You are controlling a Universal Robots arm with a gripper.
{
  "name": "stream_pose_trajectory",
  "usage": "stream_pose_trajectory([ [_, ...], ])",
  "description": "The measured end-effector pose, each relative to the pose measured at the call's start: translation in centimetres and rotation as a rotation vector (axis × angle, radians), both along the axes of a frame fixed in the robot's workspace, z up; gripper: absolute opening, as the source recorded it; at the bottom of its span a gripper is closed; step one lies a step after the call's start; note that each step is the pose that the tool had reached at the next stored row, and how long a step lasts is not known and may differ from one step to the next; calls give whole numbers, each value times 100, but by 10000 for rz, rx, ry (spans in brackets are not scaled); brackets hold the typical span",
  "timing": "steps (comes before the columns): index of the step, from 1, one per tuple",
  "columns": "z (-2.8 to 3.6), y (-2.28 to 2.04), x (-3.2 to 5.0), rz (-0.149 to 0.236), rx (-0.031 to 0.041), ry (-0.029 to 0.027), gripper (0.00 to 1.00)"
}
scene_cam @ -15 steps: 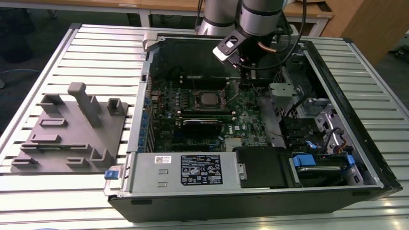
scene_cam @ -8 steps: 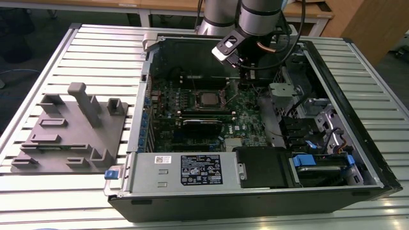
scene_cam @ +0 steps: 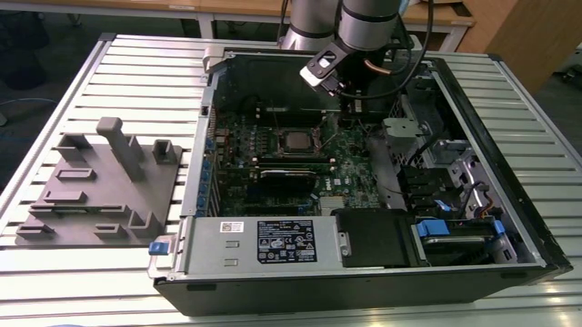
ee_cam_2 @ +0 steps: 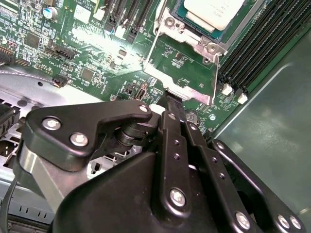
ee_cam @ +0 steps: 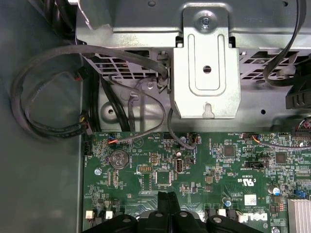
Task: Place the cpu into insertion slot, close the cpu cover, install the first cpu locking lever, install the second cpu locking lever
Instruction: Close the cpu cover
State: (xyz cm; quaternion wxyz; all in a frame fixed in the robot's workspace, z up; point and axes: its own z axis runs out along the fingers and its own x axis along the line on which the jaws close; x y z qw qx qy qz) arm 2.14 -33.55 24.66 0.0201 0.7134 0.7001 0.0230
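The cpu (scene_cam: 296,141) lies flat in the insertion slot in the middle of the motherboard, its pale metal top (ee_cam_2: 214,10) facing up, and it hides the slot's contact field. The cpu cover (ee_cam_2: 194,41) is a metal frame standing open beside the chip. Its silver tab (ee_cam_2: 181,83) points toward me. Thin wire levers (ee_cam_2: 150,48) run along two sides of the frame. My gripper (ee_cam_2: 172,99) is shut, the black fingertips (ee_cam: 167,198) pressed together with nothing seen between them, right at the edge of that tab. In the exterior view the gripper (scene_cam: 353,102) hangs to the right of the socket and a little behind it.
The open computer case (scene_cam: 509,136) rests on a slatted table. A grey fixture (scene_cam: 95,191) stands on the exterior view's left. A black card (scene_cam: 289,174) and a power supply (scene_cam: 272,242) sit in front of the socket. Memory slots (ee_cam_2: 262,39), a metal bracket (ee_cam: 206,63) and cables (ee_cam: 43,97) crowd the board.
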Motion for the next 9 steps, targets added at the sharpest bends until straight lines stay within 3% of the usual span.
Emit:
stream_pose_trajectory([
  [9,0,0,-28,0,1,-3,10],
])
